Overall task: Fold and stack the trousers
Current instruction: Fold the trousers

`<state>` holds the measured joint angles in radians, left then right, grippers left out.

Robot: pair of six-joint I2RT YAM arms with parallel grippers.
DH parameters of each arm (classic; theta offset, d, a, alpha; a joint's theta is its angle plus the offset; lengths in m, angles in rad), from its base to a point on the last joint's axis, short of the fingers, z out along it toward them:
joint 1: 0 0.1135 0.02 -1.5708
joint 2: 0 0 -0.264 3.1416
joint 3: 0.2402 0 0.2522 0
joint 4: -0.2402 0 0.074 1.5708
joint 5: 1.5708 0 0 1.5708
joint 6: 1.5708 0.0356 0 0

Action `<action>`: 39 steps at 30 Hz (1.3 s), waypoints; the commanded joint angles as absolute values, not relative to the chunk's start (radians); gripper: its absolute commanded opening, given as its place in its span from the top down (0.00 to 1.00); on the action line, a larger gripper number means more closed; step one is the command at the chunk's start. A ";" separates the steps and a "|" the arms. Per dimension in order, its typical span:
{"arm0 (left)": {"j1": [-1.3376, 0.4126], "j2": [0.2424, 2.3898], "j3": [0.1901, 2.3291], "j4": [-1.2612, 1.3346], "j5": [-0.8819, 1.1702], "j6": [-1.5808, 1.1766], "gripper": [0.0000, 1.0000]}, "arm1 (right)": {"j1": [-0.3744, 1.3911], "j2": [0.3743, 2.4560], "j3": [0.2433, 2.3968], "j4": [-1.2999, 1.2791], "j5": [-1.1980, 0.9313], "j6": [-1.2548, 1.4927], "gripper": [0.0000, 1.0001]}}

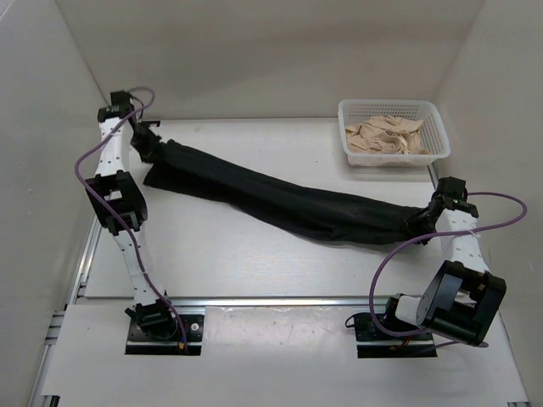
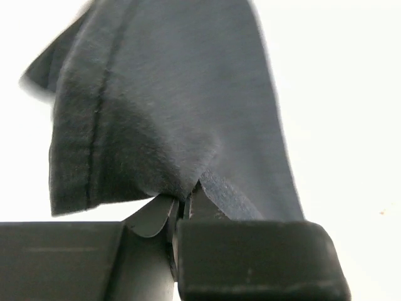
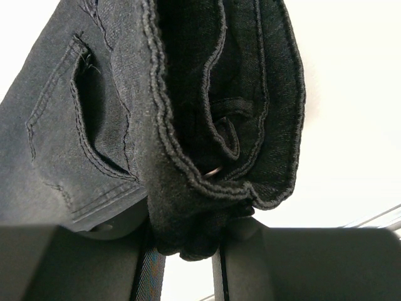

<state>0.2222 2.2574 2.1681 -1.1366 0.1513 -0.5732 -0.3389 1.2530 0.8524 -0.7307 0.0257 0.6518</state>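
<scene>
Fingers [image 2: 153,216] of the left gripper [image 2: 183,205] clamp the hem [image 2: 75,157]; the right gripper [image 3: 187,241] grips the waistband [image 3: 188,169], holding the trousers [image 1: 280,203] stretched lengthwise, presumably for folding.

A: Spotting any lettering, labels, brands or numbers anywhere?
B: Finding nothing readable in any of the three views.
</scene>
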 commanded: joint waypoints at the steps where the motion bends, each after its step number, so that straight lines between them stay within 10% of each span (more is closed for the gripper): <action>1: 0.207 2.325 2.475 -1.179 0.187 -0.566 0.90 | -0.344 1.226 0.856 -0.710 0.054 0.667 0.71; 4: 0.198 2.365 2.643 -1.143 0.285 -0.581 0.90 | -0.353 1.226 0.847 -0.710 0.054 0.678 0.72; 18: 0.207 2.267 2.095 -0.991 0.244 -0.525 0.90 | -0.403 1.195 0.807 -0.701 0.054 0.669 0.73; 20: 0.207 2.290 2.036 -0.982 0.244 -0.516 0.79 | -0.413 1.195 0.798 -0.701 0.054 0.669 0.73; 25: 0.219 2.244 1.930 -0.982 0.184 -0.515 0.01 | -0.432 1.186 0.798 -0.701 0.054 0.647 0.69; 31: 0.228 2.158 1.894 -0.991 0.105 -0.515 0.01 | -0.433 1.186 0.798 -0.701 0.034 0.647 0.45; 39: 0.262 2.204 1.819 -0.993 0.058 -0.515 0.09 | -0.433 1.186 0.798 -0.701 0.034 0.638 0.38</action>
